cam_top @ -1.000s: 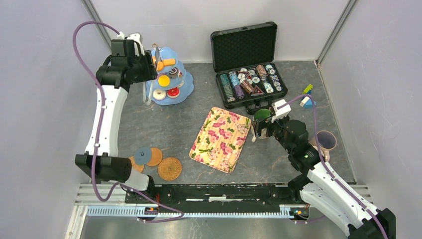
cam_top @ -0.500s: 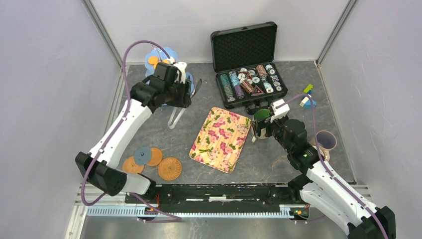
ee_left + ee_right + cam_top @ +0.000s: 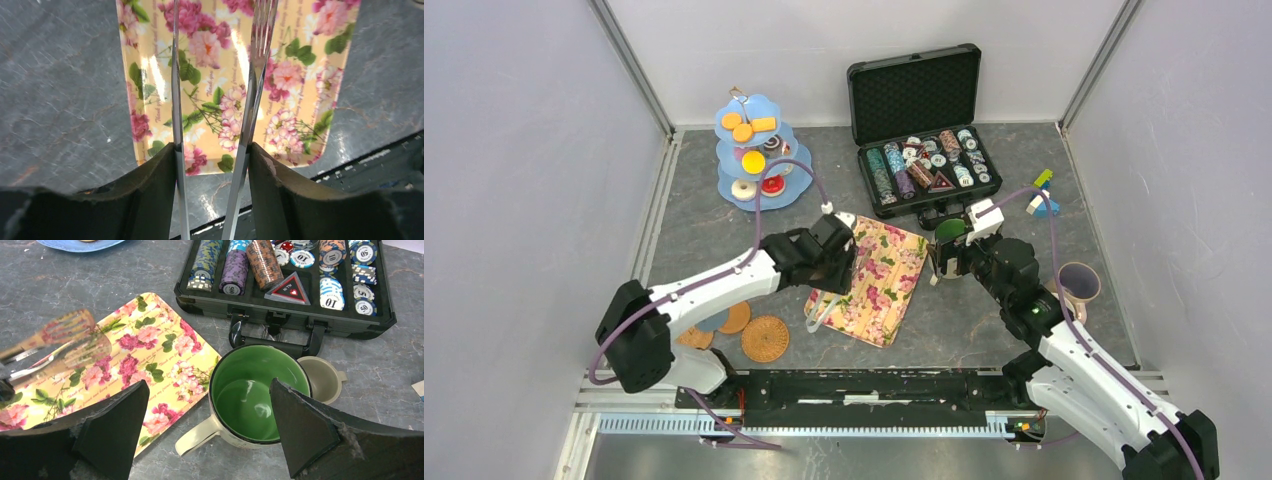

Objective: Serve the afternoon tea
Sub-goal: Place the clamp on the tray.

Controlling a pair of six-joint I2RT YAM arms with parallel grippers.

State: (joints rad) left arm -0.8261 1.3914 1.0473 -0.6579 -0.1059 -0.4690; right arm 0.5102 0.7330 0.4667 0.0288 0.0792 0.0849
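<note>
- The left gripper is seen clamped on a pair of metal tongs, one blade pressed under each finger
- The tongs are held over the floral tray, which is laid at the centre of the top view
- The right gripper is spread wide open to the right of the tray, its fingers held above the green-lined mug and not closed on it
- That mug is stood upright on the grey table, just below the open poker chip case, with a small beige cup just beside it
- Donuts and orange biscuits are set on the blue tiered stand in the upper left of the top view
- Woven coasters are laid at lower left, and a lilac-lined mug is found at the right
</note>
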